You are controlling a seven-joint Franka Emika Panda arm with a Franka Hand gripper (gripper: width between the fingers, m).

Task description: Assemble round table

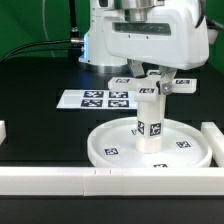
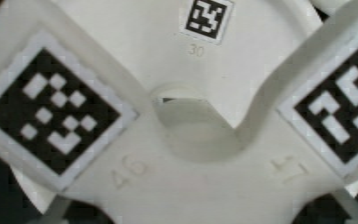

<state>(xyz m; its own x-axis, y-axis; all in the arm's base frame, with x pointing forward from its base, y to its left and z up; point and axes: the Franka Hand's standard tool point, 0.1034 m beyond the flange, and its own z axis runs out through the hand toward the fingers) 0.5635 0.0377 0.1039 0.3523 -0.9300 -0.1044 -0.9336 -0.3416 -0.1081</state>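
Centrally on rimmed disc (image 1: 103, 150), upright white tagged cylinder (image 1: 150, 124).

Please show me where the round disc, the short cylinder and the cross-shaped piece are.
round disc (image 1: 92, 148): exterior view, its rim on that view's left.
short cylinder (image 1: 150, 115): exterior view, its side wall.
cross-shaped piece (image 2: 51, 105): wrist view, tag on one arm.

Counted it up: there was one disc (image 1: 120, 138), one cylinder (image 1: 148, 112), one cross piece (image 2: 185, 165) and one marker board (image 1: 78, 98). Bars (image 1: 60, 180): I made out three, along the front and at both sides. The wrist view caught two tags (image 2: 51, 100) on the cross piece.
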